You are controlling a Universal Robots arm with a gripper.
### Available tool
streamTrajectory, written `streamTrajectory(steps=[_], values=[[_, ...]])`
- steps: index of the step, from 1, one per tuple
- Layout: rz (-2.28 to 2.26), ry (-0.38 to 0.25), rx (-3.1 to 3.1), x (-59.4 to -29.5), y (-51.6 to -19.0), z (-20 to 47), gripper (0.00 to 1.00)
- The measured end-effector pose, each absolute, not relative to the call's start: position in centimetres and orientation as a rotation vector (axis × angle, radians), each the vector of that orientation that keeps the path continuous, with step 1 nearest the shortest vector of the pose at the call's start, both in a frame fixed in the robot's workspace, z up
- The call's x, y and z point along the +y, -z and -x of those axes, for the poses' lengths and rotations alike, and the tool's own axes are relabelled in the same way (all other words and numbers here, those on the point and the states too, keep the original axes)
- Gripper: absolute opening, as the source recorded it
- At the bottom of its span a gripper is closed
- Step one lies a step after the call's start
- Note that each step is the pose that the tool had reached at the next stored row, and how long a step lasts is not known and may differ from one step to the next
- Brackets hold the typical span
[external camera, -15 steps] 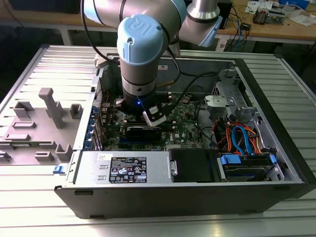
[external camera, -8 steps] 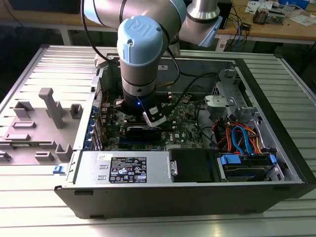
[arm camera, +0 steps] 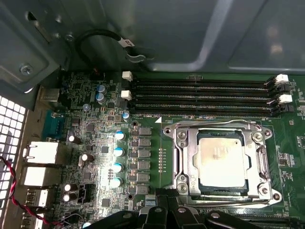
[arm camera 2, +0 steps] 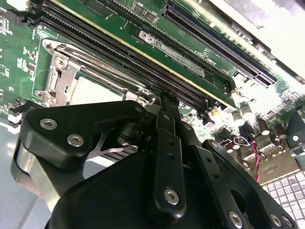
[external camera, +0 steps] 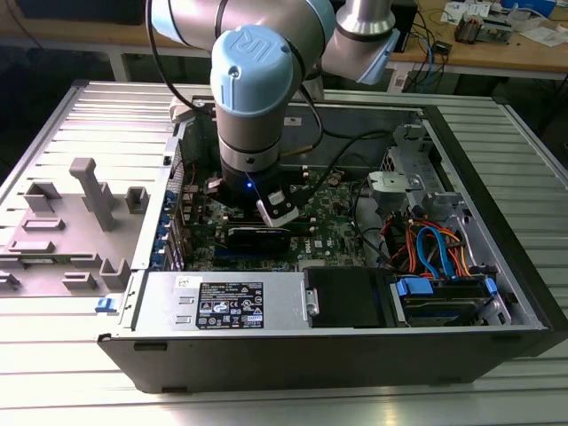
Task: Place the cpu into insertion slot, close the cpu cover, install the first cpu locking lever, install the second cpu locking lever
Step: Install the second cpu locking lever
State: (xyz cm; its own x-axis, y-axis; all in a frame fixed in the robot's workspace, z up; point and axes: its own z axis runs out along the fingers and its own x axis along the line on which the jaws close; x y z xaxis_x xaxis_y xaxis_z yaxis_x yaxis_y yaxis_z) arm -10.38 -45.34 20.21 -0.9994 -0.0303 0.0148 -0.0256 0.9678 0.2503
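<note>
The cpu, a silver-grey square, lies in the insertion slot of the green motherboard. The cpu cover, a silver frame, lies flat around it. A thin wire lever runs along the socket edge beside the memory slots; whether it is latched I cannot tell. My gripper hangs just off the socket's other side, a little above the board. In the second wrist view its black body hides part of the cpu and the cover. In the exterior view the gripper is inside the open computer case.
Long black memory slots run beside the socket. Capacitors, rear ports and a black cable lie further off. A black expansion card, a power supply and blue and orange cables fill the case. A grey fixture stands outside.
</note>
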Motion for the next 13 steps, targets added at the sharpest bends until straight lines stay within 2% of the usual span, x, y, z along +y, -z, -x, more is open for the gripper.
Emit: streamTrajectory(steps=[13], values=[[-0.044,0.395,-3.098,-45.3,-23.2,10.4,0.11]])
